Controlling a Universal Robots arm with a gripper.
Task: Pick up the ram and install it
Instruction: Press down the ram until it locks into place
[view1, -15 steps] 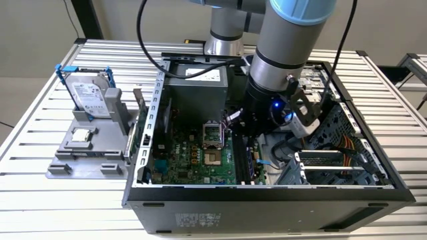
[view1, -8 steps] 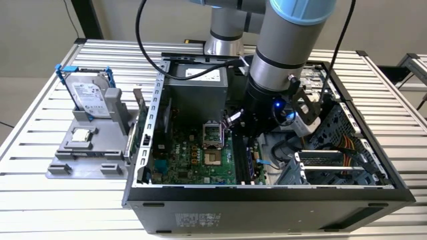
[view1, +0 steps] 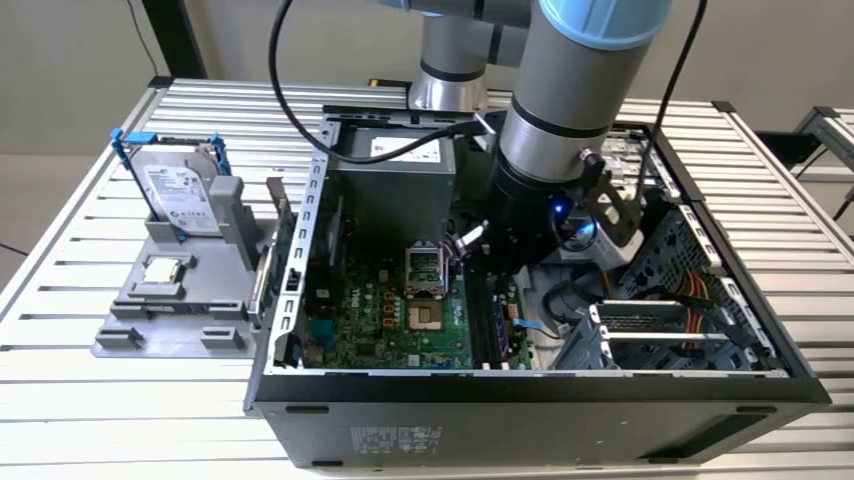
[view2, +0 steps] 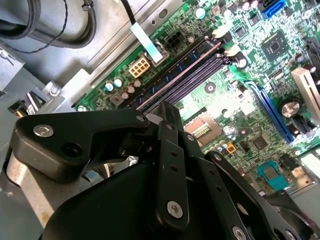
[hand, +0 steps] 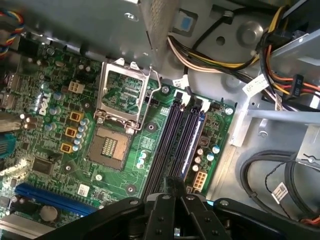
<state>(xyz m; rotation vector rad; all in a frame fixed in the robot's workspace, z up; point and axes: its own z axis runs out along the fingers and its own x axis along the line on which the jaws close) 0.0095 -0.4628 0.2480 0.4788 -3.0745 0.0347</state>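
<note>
Centre the black tool (hand: 172, 186), fingers drawn together with nothing visibly between them, over the slim bluish-green ram stick (hand: 197, 131) apparently standing in the outermost of the black motherboard slots (hand: 172, 135); press straight down, evenly; avoid tilting against the white end latches (hand: 205, 103).

Only legible text: DELL on the motherboard. White label on hard drive (view1: 176, 190): print too small to read. Sticker on power supply (view1: 396, 148): unreadable. Label on case front (view1: 400, 440): fine print, illegible. White cable tags (hand: 254, 86) in first wrist view: barcode-like marks, not readable. Other motherboard markings unresolved.
</note>
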